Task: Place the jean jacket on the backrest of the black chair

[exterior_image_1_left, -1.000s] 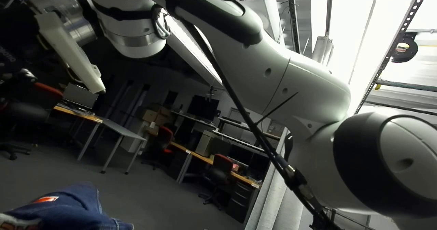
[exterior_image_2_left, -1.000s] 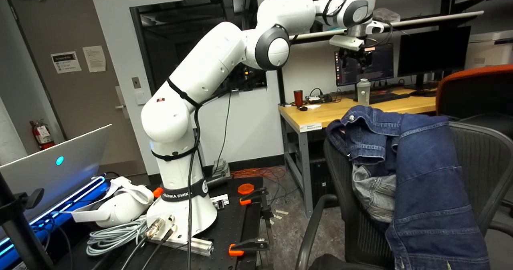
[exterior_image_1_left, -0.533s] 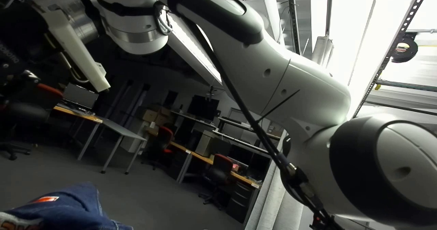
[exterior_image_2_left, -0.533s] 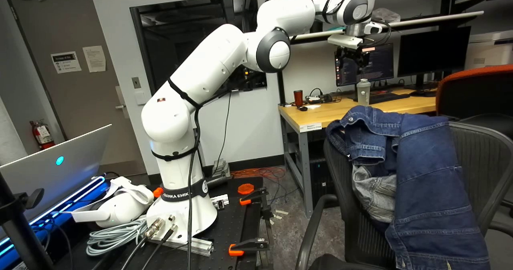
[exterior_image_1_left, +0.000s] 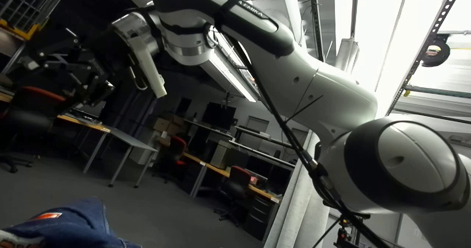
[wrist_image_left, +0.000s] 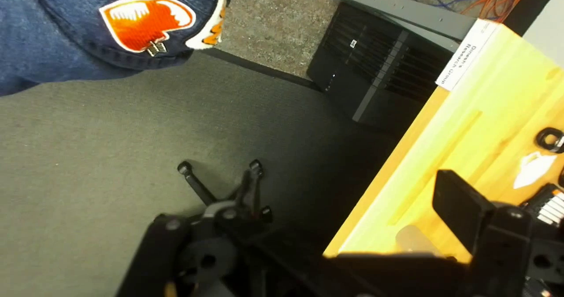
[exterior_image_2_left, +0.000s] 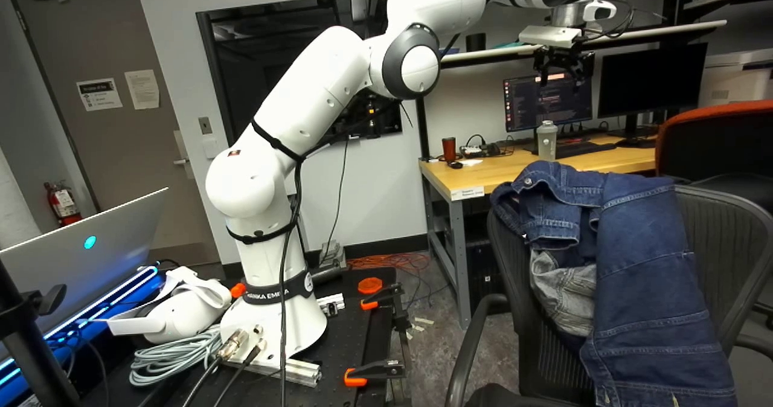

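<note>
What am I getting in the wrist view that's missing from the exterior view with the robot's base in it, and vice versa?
Only the wrist view: the orange-red patch on the jean jacket, and what looks like a wheeled chair base.

Only that exterior view: the black chair's mesh backrest, the robot's base, the silver laptop and the fire extinguisher.

Both: the jean jacket, the spread fingers, the wooden desk with its white label, the dark computer tower and the orange cables.

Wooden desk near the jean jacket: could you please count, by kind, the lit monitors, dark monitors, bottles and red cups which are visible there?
Lit monitor: 1
Dark monitor: 1
Bottle: 1
Red cup: 1
Total: 4
</note>
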